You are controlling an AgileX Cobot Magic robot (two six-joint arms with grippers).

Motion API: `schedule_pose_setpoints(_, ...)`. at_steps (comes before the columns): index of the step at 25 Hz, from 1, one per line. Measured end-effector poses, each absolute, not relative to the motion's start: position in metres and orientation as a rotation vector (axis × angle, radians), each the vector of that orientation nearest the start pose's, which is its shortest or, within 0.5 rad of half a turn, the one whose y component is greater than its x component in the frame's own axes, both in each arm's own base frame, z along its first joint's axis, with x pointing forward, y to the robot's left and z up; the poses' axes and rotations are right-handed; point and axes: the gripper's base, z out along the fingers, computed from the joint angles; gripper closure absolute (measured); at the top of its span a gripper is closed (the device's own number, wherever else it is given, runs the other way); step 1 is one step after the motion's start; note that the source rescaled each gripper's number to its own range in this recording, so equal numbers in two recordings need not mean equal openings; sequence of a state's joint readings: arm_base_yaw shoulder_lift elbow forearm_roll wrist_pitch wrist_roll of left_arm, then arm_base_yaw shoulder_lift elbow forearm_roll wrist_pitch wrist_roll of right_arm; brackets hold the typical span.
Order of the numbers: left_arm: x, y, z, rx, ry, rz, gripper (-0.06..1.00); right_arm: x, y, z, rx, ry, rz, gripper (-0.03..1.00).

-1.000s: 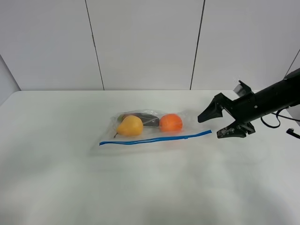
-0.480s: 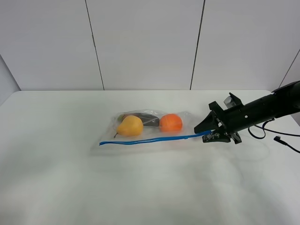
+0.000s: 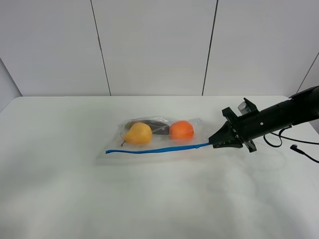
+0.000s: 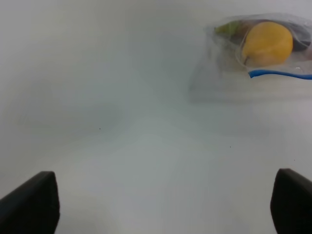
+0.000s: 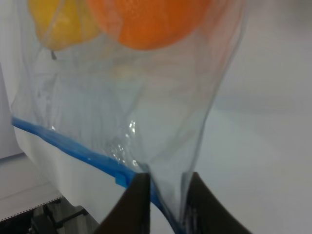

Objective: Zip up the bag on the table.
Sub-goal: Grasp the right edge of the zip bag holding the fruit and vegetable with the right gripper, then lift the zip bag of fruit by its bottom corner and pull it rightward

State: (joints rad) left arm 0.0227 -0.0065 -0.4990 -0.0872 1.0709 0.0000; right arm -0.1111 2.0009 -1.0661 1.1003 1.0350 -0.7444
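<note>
The clear bag (image 3: 160,135) lies on the white table (image 3: 75,189), with a yellow pear (image 3: 138,133), an orange (image 3: 182,130) and a dark item (image 3: 157,126) inside. Its blue zipper strip (image 3: 154,149) runs along the near edge. My right gripper (image 3: 216,144) is shut on the strip's right end. In the right wrist view the gripper (image 5: 165,197) pinches the bag (image 5: 146,107) and the blue strip (image 5: 73,148) below the orange (image 5: 146,19). My left gripper (image 4: 161,202) is open and empty, well away from the bag (image 4: 219,73); it is out of the exterior view.
The right arm (image 3: 279,118) reaches in from the right edge, and a black cable (image 3: 299,149) trails on the table beside it. White wall panels stand behind the table's far edge.
My right gripper moved left to the bag's right end and closed its open jaws on the zipper strip. The strip's right end shifted slightly. The bag stayed put.
</note>
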Motion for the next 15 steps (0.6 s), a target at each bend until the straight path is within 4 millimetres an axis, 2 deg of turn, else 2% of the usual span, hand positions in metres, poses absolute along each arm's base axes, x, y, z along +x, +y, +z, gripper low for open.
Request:
schedule_pose_setpoints(4, -0.0062, -0.0071, 0.2764, -0.018, 2.047, -0.09, -0.06, 0.3454, 0.032, 0.1323, 0.17, 2.752, 1.292, 0.87)
schedule_pose_setpoints(8, -0.0062, -0.0071, 0.2764, -0.018, 2.047, -0.09, -0.06, 0.3456, 0.0326, 0.133, 0.171, 2.744, 1.305, 0.89)
schedule_pose_setpoints(11, -0.0062, -0.0071, 0.2764, -0.018, 2.047, -0.09, -0.06, 0.3455, 0.0335, 0.1341, 0.155, 2.732, 1.324, 0.96)
schedule_pose_setpoints(15, -0.0062, -0.0071, 0.2764, -0.018, 2.047, -0.09, -0.06, 0.3453, 0.0355, 0.1367, 0.15, 2.71, 1.374, 0.97)
